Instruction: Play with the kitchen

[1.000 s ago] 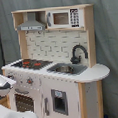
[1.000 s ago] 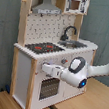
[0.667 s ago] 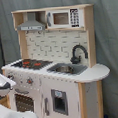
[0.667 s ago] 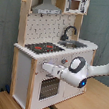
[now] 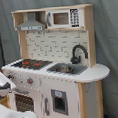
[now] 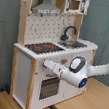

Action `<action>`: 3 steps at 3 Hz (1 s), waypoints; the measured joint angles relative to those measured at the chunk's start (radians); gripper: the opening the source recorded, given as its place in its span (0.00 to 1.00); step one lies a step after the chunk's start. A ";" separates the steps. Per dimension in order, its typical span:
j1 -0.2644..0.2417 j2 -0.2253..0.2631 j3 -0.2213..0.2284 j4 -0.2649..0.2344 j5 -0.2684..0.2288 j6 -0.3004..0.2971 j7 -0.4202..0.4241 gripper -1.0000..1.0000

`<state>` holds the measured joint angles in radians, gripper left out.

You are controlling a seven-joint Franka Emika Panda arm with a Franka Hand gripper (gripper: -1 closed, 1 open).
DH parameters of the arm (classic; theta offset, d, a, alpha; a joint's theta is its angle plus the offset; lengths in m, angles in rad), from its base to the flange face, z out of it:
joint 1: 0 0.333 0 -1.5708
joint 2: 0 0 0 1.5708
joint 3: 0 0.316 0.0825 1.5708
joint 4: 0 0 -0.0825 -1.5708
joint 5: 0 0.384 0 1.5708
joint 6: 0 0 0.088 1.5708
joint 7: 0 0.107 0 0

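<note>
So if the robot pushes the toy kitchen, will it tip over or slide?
Probably neither. The toy kitchen looks wide and boxy, with its base flat on the wooden tabletop, so a light push should not tip it. Its tall upper shelf with the microwave sits high, so a hard shove up there might rock it.

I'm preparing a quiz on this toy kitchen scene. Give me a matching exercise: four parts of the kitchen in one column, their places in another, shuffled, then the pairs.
Things:
1. hob
2. faucet
3. microwave
4. oven door

Places:
A. top shelf, beside the grey hood
B. front panel, below the counter
C. behind the sink
D. countertop, under the hood

Pairs: 1-D, 2-C, 3-A, 4-B
</note>
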<state>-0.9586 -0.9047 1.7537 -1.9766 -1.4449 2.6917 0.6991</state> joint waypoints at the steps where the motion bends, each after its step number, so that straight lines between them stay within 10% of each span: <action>1: 0.000 0.002 0.000 -0.002 0.001 0.003 0.129 0.00; 3: 0.000 0.009 0.000 -0.005 0.002 0.008 0.358 0.00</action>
<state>-0.9586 -0.8957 1.7537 -1.9815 -1.4424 2.6995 1.0572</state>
